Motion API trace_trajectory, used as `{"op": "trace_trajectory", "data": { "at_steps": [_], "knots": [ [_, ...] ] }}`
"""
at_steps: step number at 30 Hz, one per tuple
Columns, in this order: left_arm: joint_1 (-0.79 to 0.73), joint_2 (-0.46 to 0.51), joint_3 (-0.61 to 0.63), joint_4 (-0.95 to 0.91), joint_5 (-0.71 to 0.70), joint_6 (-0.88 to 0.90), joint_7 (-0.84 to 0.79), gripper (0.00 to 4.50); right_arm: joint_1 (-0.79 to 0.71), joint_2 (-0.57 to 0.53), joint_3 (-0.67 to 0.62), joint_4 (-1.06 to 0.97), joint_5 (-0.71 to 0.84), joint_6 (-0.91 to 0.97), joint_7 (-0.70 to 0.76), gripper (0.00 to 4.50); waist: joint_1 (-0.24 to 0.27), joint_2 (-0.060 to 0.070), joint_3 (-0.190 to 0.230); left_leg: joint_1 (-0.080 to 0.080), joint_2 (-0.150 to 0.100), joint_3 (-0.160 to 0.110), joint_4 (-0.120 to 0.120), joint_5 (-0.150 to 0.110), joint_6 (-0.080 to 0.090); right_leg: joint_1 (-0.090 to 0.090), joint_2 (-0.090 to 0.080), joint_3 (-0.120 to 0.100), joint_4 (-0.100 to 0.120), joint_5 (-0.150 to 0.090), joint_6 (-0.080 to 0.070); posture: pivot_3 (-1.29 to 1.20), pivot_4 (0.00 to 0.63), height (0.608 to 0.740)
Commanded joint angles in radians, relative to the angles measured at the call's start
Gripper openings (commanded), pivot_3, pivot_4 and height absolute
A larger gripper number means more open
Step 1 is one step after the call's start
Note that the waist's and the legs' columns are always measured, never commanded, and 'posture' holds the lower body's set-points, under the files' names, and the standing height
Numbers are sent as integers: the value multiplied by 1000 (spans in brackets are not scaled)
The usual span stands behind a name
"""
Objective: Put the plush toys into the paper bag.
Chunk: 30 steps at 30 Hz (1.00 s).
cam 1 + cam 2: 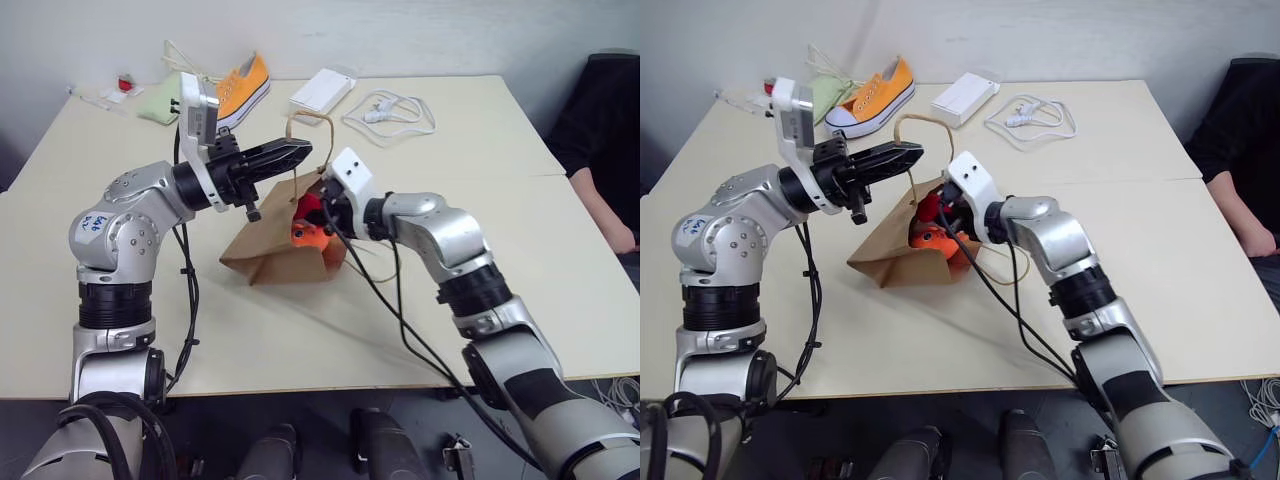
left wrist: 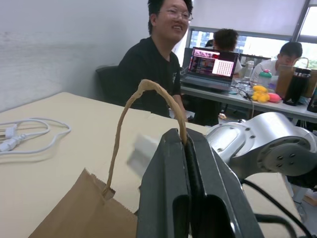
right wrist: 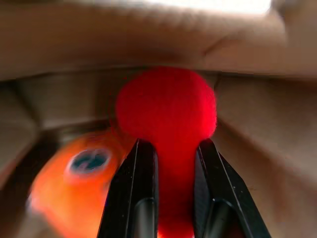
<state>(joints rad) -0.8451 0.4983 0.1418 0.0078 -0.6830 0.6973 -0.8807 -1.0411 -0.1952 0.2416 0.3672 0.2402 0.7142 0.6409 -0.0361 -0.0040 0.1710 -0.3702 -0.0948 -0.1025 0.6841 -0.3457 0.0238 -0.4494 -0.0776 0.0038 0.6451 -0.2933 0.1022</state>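
The brown paper bag is lying on its side at the middle of the table, with its mouth facing right and slightly far. The left hand is clamping one twisted paper loop handle between its closed fingers and is holding it up above the bag, keeping the mouth open. The right hand is reaching into the mouth of the bag from the right, and its fingers are gripping the round red plush toy on both sides. The orange fish plush toy is resting inside the bag, just beside the red one, with its eye facing the right wrist camera. At the far side of the table an orange sneaker is lying next to a pale green pouch. A white box and a coiled white cable are lying to the right of the sneaker. A person's arm in a black sleeve is resting at the right edge of the table.
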Motion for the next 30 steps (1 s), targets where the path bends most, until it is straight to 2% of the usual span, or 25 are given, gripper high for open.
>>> {"op": "trace_trajectory", "data": {
  "at_steps": [1, 5, 10, 12, 16, 21, 23, 26, 30],
  "knots": [
    [-13, -5, 5, -43, -11, -22, 2, 0, -55, 34, -59, 22, 16, -32, -8, 733, -4, 0, 0, 0, 0, 0, 0, 0, 0, 0, 0, 0, 0, 0, 0, 0, 150, 740],
    [-3, -14, 15, -53, -21, -16, 13, 0, -55, 48, -67, 9, 22, -12, 7, 2090, -7, 0, 0, 0, 0, 0, 0, 0, 0, -1, 0, 0, 1, 0, 0, 0, 150, 740],
    [6, -12, 24, -56, -30, -10, 14, 0, -20, 29, -105, -110, 58, 73, 3, 3958, -15, 0, 0, 0, 0, 0, 0, 0, 0, -1, 0, 0, 1, 0, 0, 0, 150, 740],
    [7, -10, 24, -47, -28, -15, 9, 0, 5, 9, -114, -180, 67, 116, 0, 4457, -15, 0, 0, 0, 0, 0, 0, 0, 0, -1, 0, 0, 1, 0, 0, 0, 150, 740],
    [0, -7, 37, -30, -25, -25, 9, 0, 142, -125, -185, -481, 150, 310, 8, 4457, -4, 0, 0, 0, 0, -1, 0, 0, 0, -1, 0, -1, 1, 0, 0, 0, 150, 740],
    [13, -3, 54, -41, -34, -18, 10, 0, 318, -228, -408, -726, 275, 594, -54, 4457, 10, 0, 0, -1, 0, 0, 0, 0, 0, -1, -1, 0, 0, 0, 0, 0, 150, 740],
    [24, -2, 55, -51, -34, -17, 11, 0, 365, -223, -509, -768, 305, 700, -84, 4457, 10, 0, 0, -1, 0, 0, 0, 0, 0, 0, -1, 1, 0, 0, 0, 0, 150, 740],
    [38, -1, 54, -61, -30, -22, 12, 0, 437, -156, -679, -781, 325, 867, -120, 4457, 9, 0, 0, 0, 0, 1, 0, 0, 0, 0, 0, 2, 1, 0, 0, 0, 150, 740],
    [40, 0, 52, -64, -29, -22, 16, 0, 477, -53, -740, -728, 354, 900, -164, 4457, 7, 0, 0, 0, 0, 2, 0, 0, 0, 0, 0, 3, 1, 0, 0, 0, 150, 740]
  ]
}}
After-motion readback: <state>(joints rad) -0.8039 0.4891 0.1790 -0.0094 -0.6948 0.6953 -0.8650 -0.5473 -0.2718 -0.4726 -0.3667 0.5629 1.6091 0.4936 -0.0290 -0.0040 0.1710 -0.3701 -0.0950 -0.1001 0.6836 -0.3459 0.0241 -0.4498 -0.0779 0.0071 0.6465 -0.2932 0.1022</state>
